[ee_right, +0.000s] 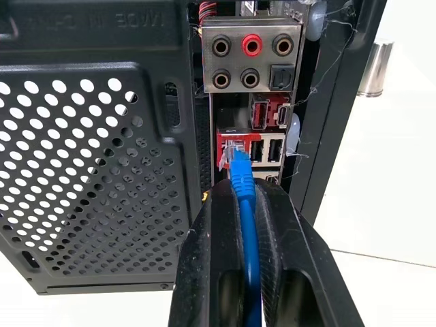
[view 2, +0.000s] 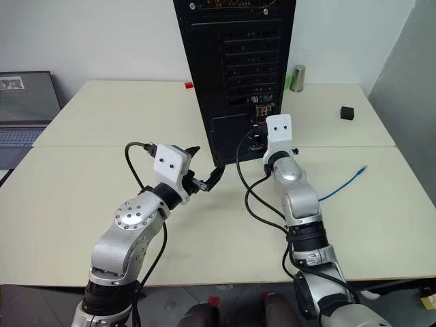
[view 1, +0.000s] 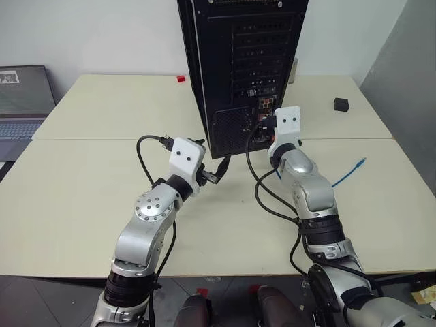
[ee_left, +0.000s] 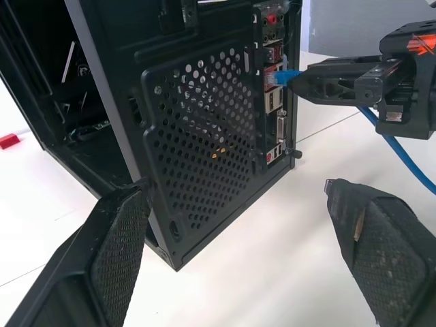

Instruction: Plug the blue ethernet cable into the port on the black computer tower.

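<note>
1. Right gripper (ee_right: 246, 204) pinches the cable (ee_right: 249, 238); its plug (ee_right: 236, 158) meets the port (ee_right: 231, 144) on the tower (view 1: 238, 68).
2. Left gripper (ee_left: 235, 255) spread, empty.
3. Remaining, likely: seat fully, release.

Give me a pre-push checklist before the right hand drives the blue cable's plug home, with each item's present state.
1. Right hand shut on the blue cable: ok.
2. Plug at the port on the tower's rear panel: ok.
3. Plug fully seated: cannot tell.
4. Left hand open and holding nothing: ok.
5. Left hand apart from the right hand and the cable: ok.
6. Cable's loose end lying free on the table: ok.
</note>
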`<state>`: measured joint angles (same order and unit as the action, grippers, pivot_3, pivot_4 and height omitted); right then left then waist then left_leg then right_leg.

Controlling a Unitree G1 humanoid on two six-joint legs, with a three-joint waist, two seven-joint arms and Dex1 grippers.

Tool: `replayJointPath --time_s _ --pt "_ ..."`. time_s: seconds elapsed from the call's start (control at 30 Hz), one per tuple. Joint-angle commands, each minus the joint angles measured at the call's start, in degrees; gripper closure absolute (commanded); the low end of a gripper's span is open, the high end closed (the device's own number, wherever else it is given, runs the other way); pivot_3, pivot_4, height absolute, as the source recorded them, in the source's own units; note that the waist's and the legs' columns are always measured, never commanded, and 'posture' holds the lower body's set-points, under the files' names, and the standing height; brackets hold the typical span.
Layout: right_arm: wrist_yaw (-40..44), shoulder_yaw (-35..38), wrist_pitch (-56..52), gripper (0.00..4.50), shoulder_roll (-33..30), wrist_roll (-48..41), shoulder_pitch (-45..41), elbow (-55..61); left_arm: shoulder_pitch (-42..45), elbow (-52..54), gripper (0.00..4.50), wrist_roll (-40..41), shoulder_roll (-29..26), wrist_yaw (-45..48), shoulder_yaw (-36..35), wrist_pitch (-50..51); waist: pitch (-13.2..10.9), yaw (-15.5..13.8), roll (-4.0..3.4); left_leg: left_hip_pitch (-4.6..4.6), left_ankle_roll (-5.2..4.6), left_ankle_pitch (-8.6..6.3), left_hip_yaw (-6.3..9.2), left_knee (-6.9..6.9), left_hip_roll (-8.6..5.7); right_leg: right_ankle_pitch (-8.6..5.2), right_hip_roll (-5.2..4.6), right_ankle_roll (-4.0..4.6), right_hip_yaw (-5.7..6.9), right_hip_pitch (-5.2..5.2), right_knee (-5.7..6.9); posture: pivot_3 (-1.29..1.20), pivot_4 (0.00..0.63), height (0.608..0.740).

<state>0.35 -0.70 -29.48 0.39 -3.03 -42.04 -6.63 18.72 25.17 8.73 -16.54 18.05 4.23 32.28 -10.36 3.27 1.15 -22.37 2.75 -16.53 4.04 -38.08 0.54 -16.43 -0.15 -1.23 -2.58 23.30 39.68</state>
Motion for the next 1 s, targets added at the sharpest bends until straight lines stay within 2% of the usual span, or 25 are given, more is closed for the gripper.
replayJointPath --time_s 0.03,0.4,0.67,1.0 --pt "0.13 0.41 -0.10 4.50 1.41 -1.32 -2.79 1.99 0.32 2.79 0.27 -0.25 -0.19 -0.29 -0.45 -0.91 0.00 0.01 0.00 0.00 0.00 0.00 0.00 0.00 0.00 0.00 0.00 0.00 0.00 0.00 0.00 0.00 0.150 0.740" --pt "0.12 -1.38 2.39 4.50 2.07 0.61 -4.41 -0.36 0.22 2.97 0.27 -0.28 -0.26 -0.34 -0.41 -0.73 0.00 0.49 0.00 0.03 0.02 0.02 -0.09 0.00 0.02 0.00 0.01 0.00 -0.08 0.12 0.21 0.00 0.150 0.740" --pt "0.29 -4.25 8.35 4.50 0.07 5.28 -5.74 -5.04 0.39 2.80 0.27 -0.40 -0.37 -0.29 -0.38 -0.79 0.00 0.86 0.00 0.11 0.03 0.05 -0.14 0.00 0.02 0.00 0.02 0.00 -0.13 0.11 0.26 0.00 0.150 0.740" --pt "0.61 -4.17 10.99 4.50 0.64 6.11 -6.29 -7.51 0.17 3.00 0.27 -0.48 -0.41 -0.30 -0.36 -0.78 0.00 1.16 0.00 0.12 0.09 0.10 -0.13 0.01 0.03 0.00 0.02 0.00 -0.13 0.11 0.28 0.00 0.150 0.740"
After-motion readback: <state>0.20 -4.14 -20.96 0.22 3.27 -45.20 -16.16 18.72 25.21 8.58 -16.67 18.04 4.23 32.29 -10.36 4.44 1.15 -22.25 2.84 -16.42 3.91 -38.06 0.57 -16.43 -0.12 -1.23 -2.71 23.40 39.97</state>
